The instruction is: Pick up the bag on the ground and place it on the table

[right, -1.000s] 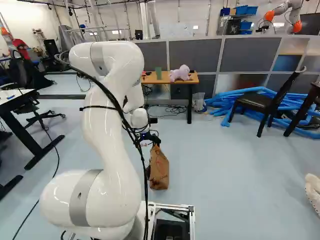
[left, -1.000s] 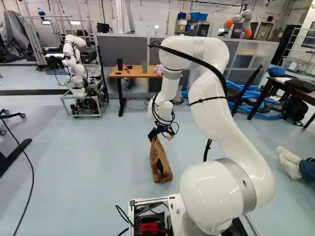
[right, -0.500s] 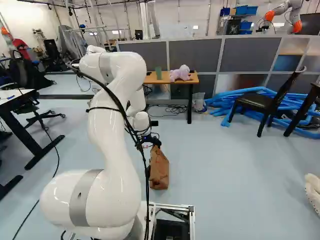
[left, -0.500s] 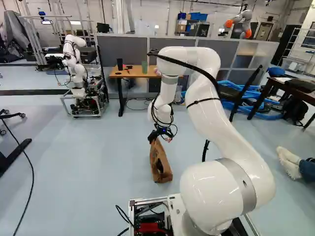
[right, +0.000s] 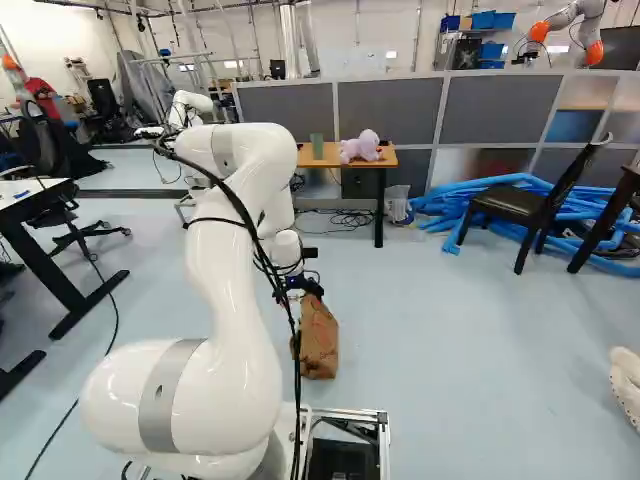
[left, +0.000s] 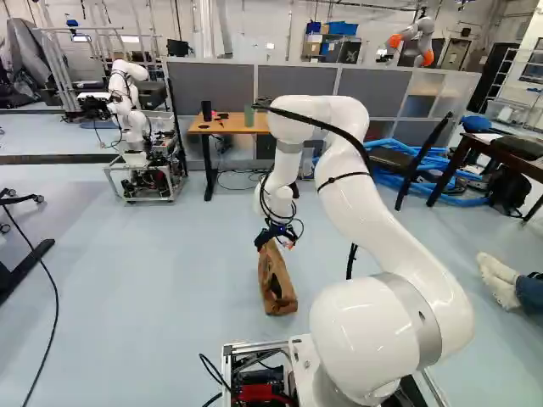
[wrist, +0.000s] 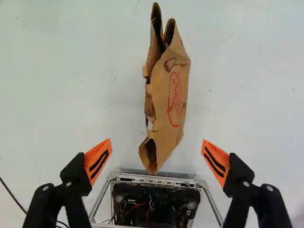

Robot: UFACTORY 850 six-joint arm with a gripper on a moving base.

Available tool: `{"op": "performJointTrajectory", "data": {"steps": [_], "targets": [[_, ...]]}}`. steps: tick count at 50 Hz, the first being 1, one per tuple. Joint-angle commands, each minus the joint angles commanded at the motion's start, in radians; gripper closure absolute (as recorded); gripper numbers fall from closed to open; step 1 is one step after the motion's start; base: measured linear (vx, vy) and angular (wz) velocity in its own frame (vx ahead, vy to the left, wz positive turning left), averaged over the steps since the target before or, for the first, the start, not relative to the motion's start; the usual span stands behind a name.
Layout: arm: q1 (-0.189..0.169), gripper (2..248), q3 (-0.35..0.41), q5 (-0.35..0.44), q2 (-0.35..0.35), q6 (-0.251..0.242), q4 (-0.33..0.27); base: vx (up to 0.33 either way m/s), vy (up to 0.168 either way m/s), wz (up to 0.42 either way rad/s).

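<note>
One bag, left base view: the task's bag (left: 270, 267) is seen on the floor (left: 170, 280), just ahead of the base, its top close under the gripper (left: 275, 239). No lift is shown; the pick-up is judged not yet done.
Wooden-topped table, left base view: the table (left: 225, 127) is seen well beyond the bag, past the reach now held by the arm (left: 373, 216). Which table is meant is not told by the task; this one is judged the likely goal.
Bag, right base view: its foot is seen resting on the floor, with its body roughly upright. The gripper is partly hidden behind the arm, so contact at the bag's top cannot be told from here.
Tabletop room, right base view: a pink soft toy (right: 361, 148) and a green container (right: 317, 146) are carried on the table, so a spot may have to be picked around them.
Gripper, wrist view: the fingers are spread wide, and nothing is clasped by the orange pads (wrist: 89, 160). The bag is seen below and ahead, apart from both.
Work left: lowering, closing, lifting, carrying and setting down are all judged to remain; only the lining-up looks nearly done.
</note>
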Motion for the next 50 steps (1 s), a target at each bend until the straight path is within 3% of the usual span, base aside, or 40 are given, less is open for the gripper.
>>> {"op": "performJointTrajectory", "data": {"steps": [50], "targets": [[0.004, 3, -0.216, 0.0, -0.214, 0.0, 0.0, 0.0, 0.0, 0.0]]}}
